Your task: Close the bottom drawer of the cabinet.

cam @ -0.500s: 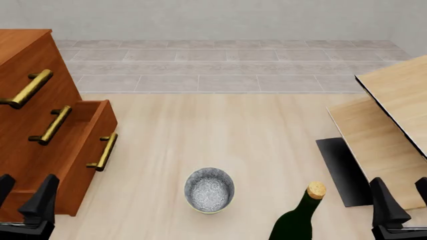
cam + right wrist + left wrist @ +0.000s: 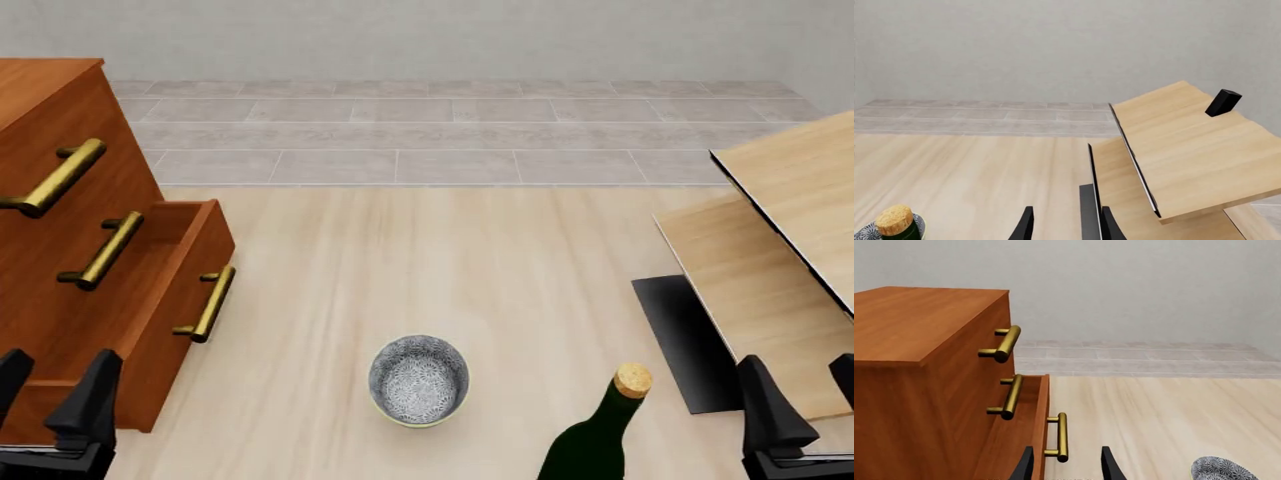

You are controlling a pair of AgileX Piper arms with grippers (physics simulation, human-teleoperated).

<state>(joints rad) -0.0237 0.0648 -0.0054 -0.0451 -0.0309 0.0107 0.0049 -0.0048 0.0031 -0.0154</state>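
The cabinet (image 2: 40, 90) stands at the left, reddish-brown, with three brass bar handles. Its bottom drawer (image 2: 200, 250) is pulled out partway; its brass handle (image 2: 206, 303) faces right. My left gripper (image 2: 51, 395) is open and empty, low at the near left, just in front of the drawer's near end. In the left wrist view the cabinet (image 2: 914, 325) fills the left side, and the left gripper (image 2: 1066, 465) straddles the line of the drawer handle (image 2: 1062, 436) without touching it. My right gripper (image 2: 807, 400) is open and empty at the near right, as the right wrist view (image 2: 1066, 227) also shows.
A speckled grey bowl (image 2: 418, 380) sits on the wood floor at near centre. A dark green corked bottle (image 2: 594, 440) stands to its right. Pale light-wood panels (image 2: 787, 200) lean at the right over a black slab (image 2: 687, 340). Grey tiles lie beyond.
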